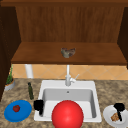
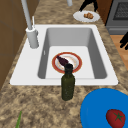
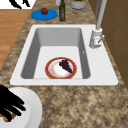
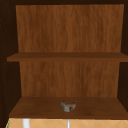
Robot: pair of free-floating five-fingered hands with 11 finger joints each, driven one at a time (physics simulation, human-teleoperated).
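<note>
The right hand [image 1: 119,108] hangs over the white plate [image 1: 108,115] at the counter's right, fingers spread and pointing down, partly hiding the brown food [image 1: 115,117]. The left hand [image 1: 38,105] floats in front of the counter, its fingers hard to make out.

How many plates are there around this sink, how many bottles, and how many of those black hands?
Plates: 3, a blue plate, a white plate and a red-rimmed plate in the sink.
Bottles: 1, a dark green bottle.
Hands: 2, the left hand and the right hand.
Total: 6.
</note>
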